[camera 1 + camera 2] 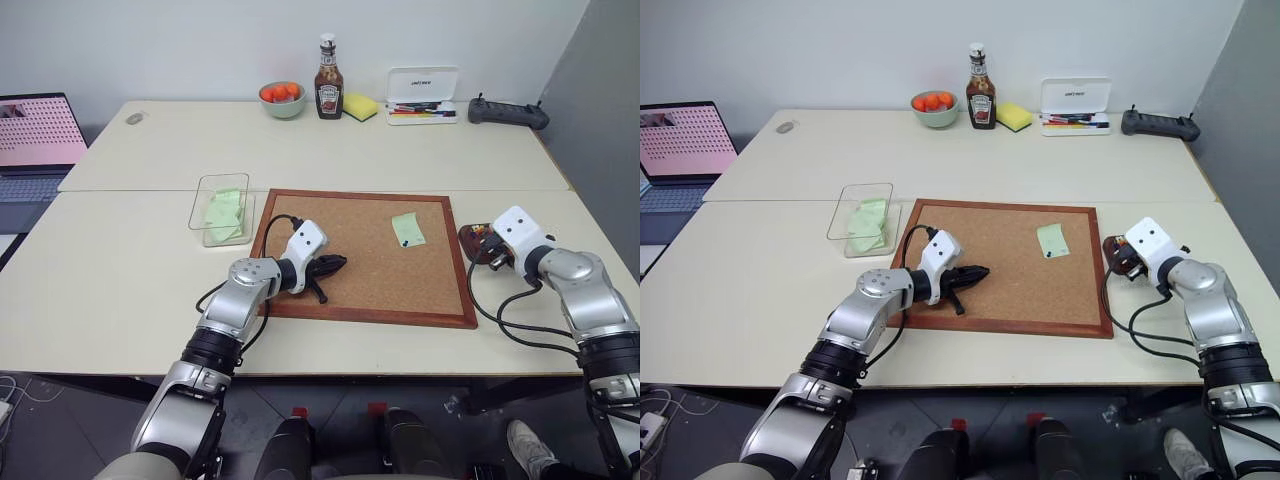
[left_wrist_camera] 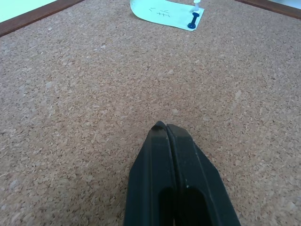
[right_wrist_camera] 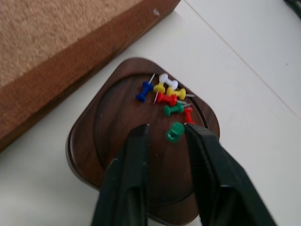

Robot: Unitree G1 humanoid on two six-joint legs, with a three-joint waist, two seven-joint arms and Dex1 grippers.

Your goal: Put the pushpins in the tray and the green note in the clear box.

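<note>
Black R gripper apart, over tray

Green note pinned on corkboard; pushpins in tray.

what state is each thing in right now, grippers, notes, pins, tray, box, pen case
left gripper: shut, empty, over the corkboard
right gripper: open, above the tray
tray: holds loose coloured pushpins
green note: on the corkboard, dark pin and white pin in it
clear box: open, green paper inside
pen case: lid up
ketchup bottle: upright, capped
</note>
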